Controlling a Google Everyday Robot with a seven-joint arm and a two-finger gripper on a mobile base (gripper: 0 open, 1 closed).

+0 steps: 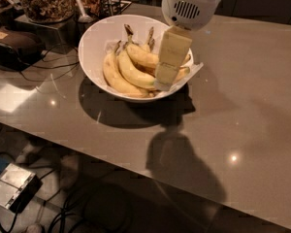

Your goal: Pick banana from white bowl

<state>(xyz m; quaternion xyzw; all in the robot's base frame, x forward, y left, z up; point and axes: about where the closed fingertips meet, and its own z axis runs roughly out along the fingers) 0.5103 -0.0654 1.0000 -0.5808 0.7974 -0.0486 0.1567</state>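
The white bowl (94, 39) stands on the grey counter at the back left, with a thin paper liner (194, 71) sticking out at its right rim. It holds several yellow bananas with dark stems pointing to the back. The top banana (142, 56) lies across the others, and its tip end shows just right of my gripper. My gripper (164, 81), cream-coloured under a white round wrist (190, 4), hangs over the right part of the bowl, above the bananas' right ends.
A glass jar of granola (42, 1), a spoon (82, 9) and a wire rack stand behind the bowl. A black device (14, 41) with cables lies at the left. The counter's front edge runs diagonally; a box (12, 187) and cables lie on the floor below.
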